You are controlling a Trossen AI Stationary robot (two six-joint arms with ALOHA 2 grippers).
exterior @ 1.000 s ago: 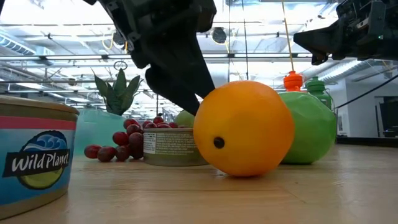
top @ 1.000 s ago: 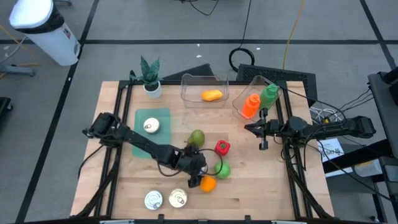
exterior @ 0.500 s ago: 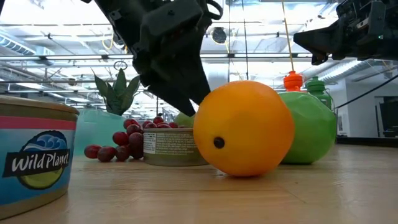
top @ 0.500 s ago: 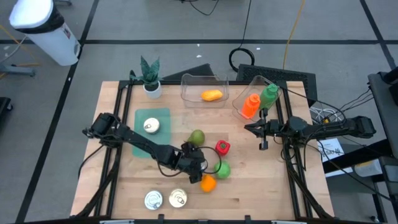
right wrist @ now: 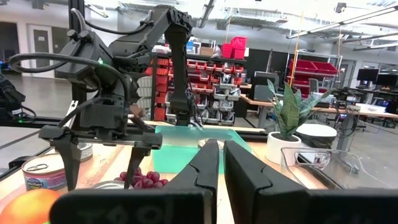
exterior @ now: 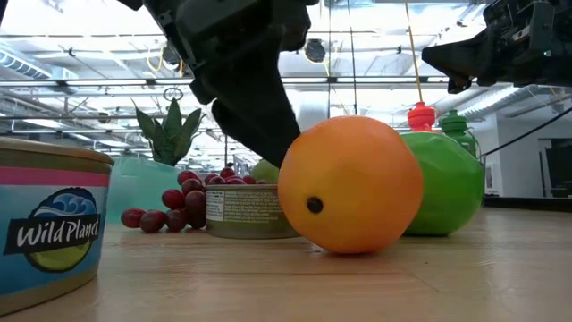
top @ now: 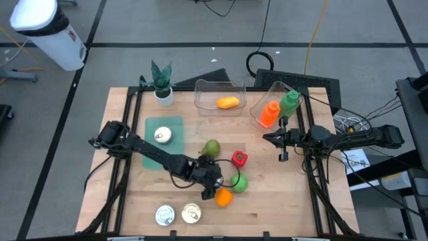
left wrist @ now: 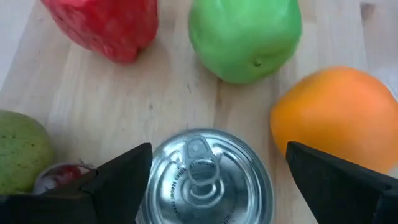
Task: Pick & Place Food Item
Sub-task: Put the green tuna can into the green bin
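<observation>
My left gripper [left wrist: 217, 152] is open and points down over a small silver pull-tab can [left wrist: 205, 180]; its fingers stand on either side of the can's top. In the high view this gripper [top: 208, 177] hides the can. An orange [top: 223, 197], a green apple [top: 240, 182], a red fruit [top: 239, 158] and a green pear [top: 211, 148] rest on the wood around it. In the low view, red grapes [exterior: 174, 207] lie beside the can [exterior: 252, 211]. My right gripper [top: 281, 139] waits shut above the table's right side.
Two more cans [top: 165, 215] [top: 191, 213] stand near the near edge. A teal mat [top: 175, 127] carries a white round thing [top: 162, 136]. At the far edge stand a potted plant [top: 160, 84], a clear bin [top: 204, 90] with an orange food piece [top: 227, 102], and two bottles [top: 269, 112] [top: 289, 102].
My left gripper has shifted a little toward the far edge and come back, staying open over the small can. The fruit and cans have kept their places.
</observation>
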